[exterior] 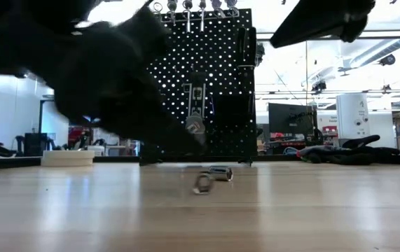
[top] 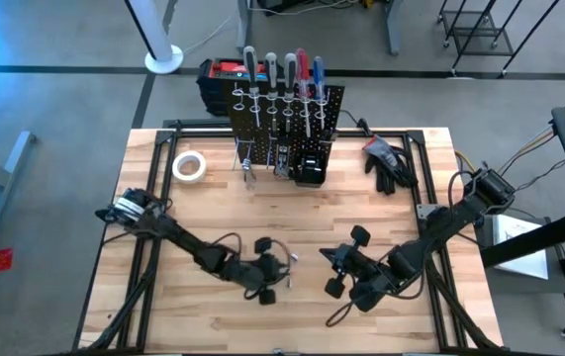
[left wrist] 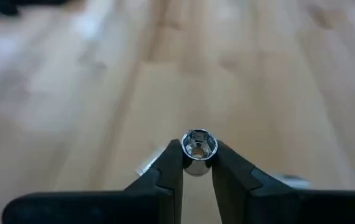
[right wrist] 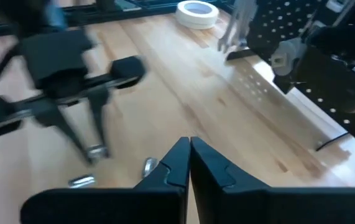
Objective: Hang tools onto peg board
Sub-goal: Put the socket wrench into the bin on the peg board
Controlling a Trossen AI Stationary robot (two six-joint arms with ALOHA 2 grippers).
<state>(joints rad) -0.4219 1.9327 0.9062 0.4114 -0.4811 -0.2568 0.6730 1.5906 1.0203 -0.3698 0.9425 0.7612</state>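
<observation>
While sockets [exterior: 214, 176] litter the table [top: 213, 218], white tape roll [top: 189, 166] lies near peg board [top: 287, 119].

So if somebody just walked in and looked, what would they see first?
Probably the black peg board standing at the far edge of the table, with a row of screwdrivers sticking up along its top. Next, the left gripper near the table's middle, pinching a small shiny metal socket between its fingertips. The right gripper sits close beside it, shut on nothing.
</observation>
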